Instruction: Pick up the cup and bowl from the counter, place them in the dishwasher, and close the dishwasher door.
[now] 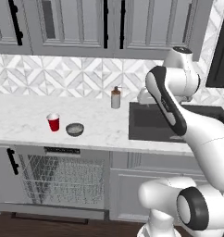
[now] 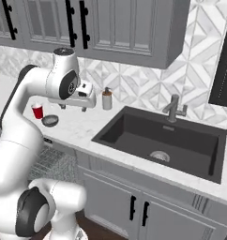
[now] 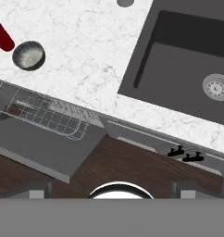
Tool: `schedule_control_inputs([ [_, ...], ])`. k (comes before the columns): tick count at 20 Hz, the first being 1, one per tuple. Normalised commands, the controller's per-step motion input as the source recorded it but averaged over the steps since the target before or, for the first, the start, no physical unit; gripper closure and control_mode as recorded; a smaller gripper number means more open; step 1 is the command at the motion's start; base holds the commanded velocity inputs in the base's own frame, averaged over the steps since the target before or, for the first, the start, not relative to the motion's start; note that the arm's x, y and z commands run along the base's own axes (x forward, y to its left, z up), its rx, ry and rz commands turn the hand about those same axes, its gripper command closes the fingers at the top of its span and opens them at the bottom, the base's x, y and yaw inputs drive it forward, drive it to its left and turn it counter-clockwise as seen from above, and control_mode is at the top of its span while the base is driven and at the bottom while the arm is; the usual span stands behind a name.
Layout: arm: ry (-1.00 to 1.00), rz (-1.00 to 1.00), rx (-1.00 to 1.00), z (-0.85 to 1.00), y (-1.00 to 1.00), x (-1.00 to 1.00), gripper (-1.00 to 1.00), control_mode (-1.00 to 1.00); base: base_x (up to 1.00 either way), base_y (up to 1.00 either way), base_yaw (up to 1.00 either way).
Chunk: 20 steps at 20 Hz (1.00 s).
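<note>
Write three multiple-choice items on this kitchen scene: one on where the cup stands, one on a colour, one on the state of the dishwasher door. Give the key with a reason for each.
1. Where is the cup?
A. in the sink
B. on the counter, beside the bowl
C. in the dishwasher rack

2. What colour is the outside of the cup?
A. red
B. blue
C. green

3. How is the dishwasher door?
A. shut flush with the cabinets
B. taken off
C. dropped open, with the wire rack showing

Key:
1 B, it stands upright on the white marble top just to the left of the grey bowl in the left base view.
2 A, its wall is red in all three views.
3 C, the hand view shows the grey panel lying flat out from under the counter, with the rack above it.
</note>
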Motion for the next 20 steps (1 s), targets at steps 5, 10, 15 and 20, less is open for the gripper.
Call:
schedule_control_inputs([
  [5,0.0,0.0,0.0,0.0,0.0,0.0,-1.0,1.0,-0.09,-0.04,0.47],
  [10,0.0,0.0,0.0,0.0,0.0,0.0,-1.0,1.0,-0.08,-0.24,0.55],
  [15,0.0,0.0,0.0,0.0,0.0,0.0,-1.0,1.0,-0.1,-0.43,0.64],
  [20,0.0,0.0,0.0,0.0,0.0,0.0,-1.0,1.0,-0.25,-0.66,0.62],
])
